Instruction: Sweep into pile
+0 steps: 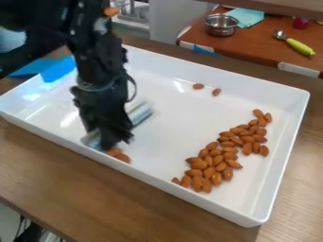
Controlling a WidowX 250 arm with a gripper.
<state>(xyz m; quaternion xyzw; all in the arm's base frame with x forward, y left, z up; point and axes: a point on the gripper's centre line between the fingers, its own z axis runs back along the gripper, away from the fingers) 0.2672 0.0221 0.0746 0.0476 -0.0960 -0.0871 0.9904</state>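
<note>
Camera view: gripper (115, 134) clamped on sweeper bar (142, 113), well L of main almond pile (214, 163); loose almonds (120, 155) near bar. Step (judged): gathering strays. Next: bar low, push twd pile, approx. level.

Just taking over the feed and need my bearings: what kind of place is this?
Possibly a robot test bench with toy-kitchen props: a white tray of almonds under the arm, a metal pot and a spoon behind.
</note>
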